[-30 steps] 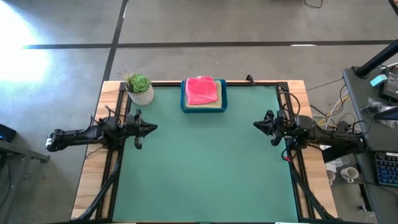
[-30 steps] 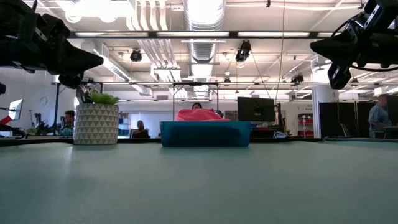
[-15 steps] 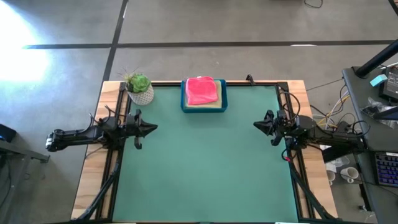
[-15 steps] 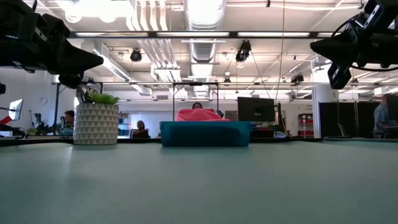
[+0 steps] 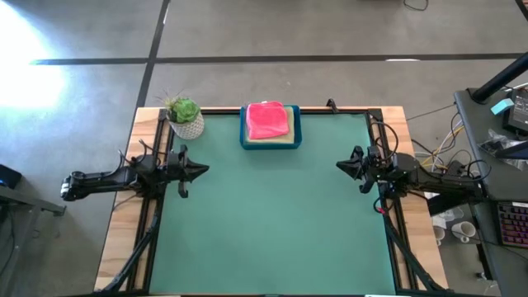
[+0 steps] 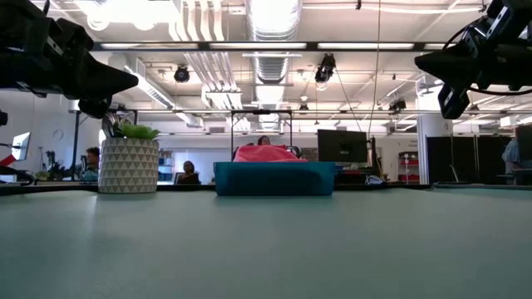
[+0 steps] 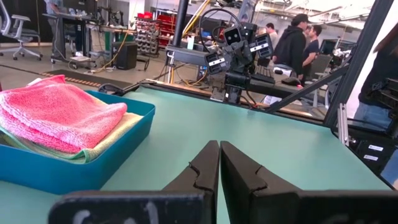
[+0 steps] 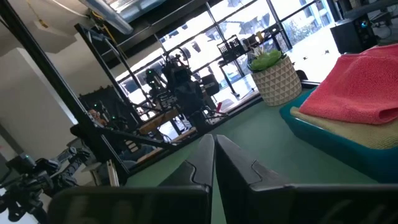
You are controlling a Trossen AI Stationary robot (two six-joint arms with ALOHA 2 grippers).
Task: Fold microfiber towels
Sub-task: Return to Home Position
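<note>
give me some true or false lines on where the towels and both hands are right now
1. The pink towel lies on top in the blue tray. True.
2. The left hand grips a towel. False: it is shut on nothing, by the left edge of the table.
3. The right hand is shut and empty, by the table's right edge. True.
4. A yellow towel lies spread on the table. False: the only towels showing are in the tray.
5. The potted plant stands in the tray. False: it stands beside the tray, at a far corner.
</note>
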